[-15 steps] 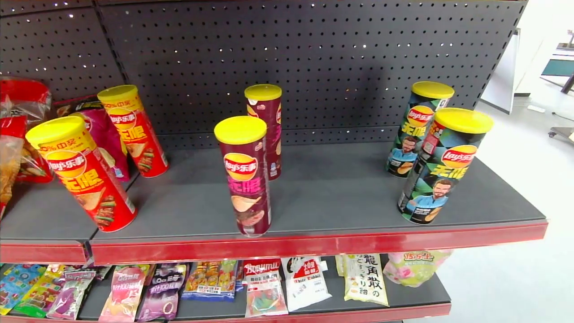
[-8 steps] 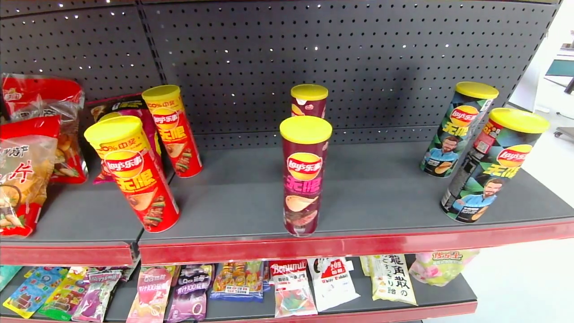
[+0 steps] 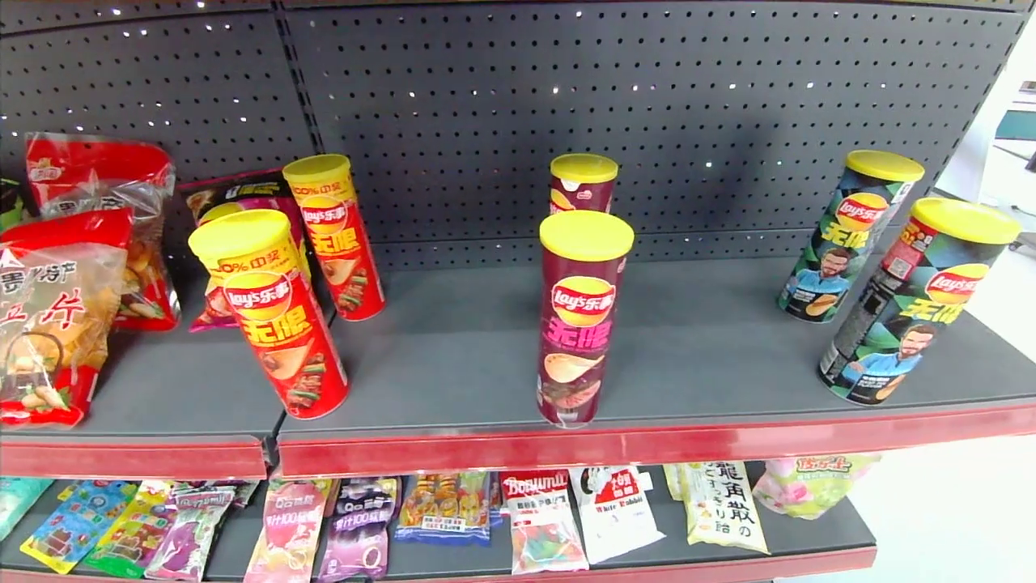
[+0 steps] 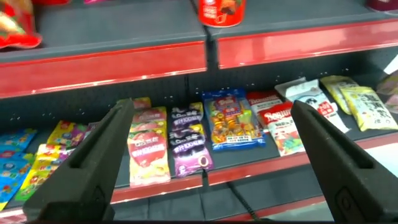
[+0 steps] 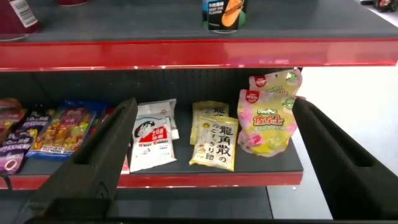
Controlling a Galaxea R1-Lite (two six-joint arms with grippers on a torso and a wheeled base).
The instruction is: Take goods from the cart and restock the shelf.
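The upper shelf carries chip cans with yellow lids: two red ones, two maroon ones and two dark green ones, all upright. My left gripper is open and holds nothing; it faces the lower shelf's candy packets, below the base of a red can. My right gripper is also open with nothing in it. It faces a white packet, a yellow packet and a pink-green bag on the lower shelf.
Red and clear snack bags crowd the upper shelf's left end. A red lip runs along the shelf front, and a perforated dark panel backs it. Bare shelf lies between the can groups. Open floor is at the right.
The whole head picture has shifted right, so the camera has moved left; more of the left snack bags show. The cans stand where they were.
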